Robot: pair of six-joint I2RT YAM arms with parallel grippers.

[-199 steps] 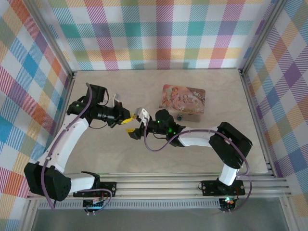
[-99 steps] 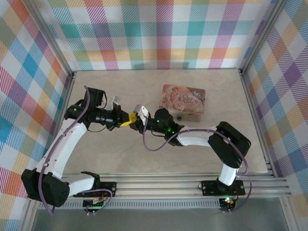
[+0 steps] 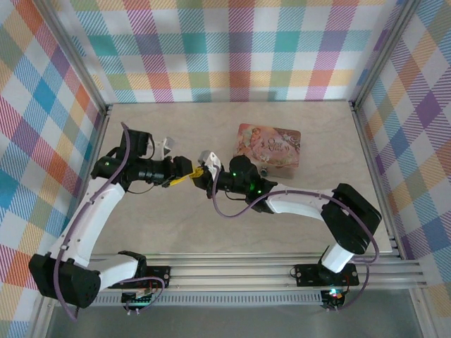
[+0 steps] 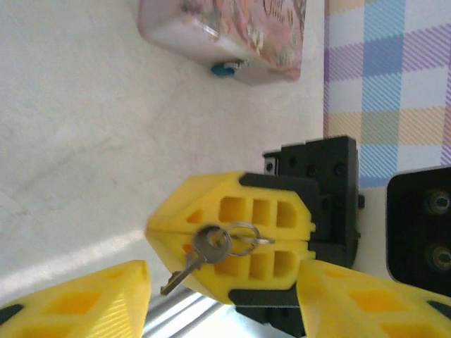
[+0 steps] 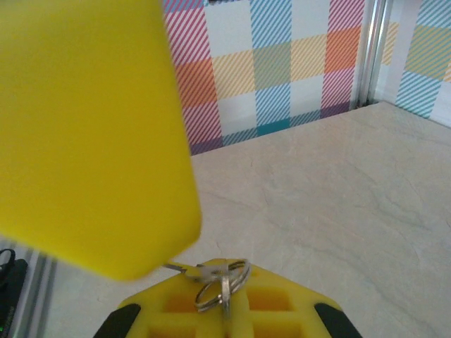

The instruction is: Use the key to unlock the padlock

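The small silver key hangs by its ring from my right gripper, whose yellow fingers are pressed shut on the ring. In the right wrist view my right gripper pinches that ring at the bottom edge. My left gripper faces it tip to tip above the table; in its own view the left gripper stands open, one finger either side of the key, holding nothing. The tiny padlock lies against the pink box's near edge, and its blue part shows in the left wrist view.
The pink illustrated box lies flat right of centre at the back, seen also from the left wrist. Checked walls and metal frame posts bound the beige table. One finger of the left gripper looms close in the right wrist view.
The right gripper has shut on the key's ring and the left gripper has opened, letting go of the key. The right gripper rose slightly.
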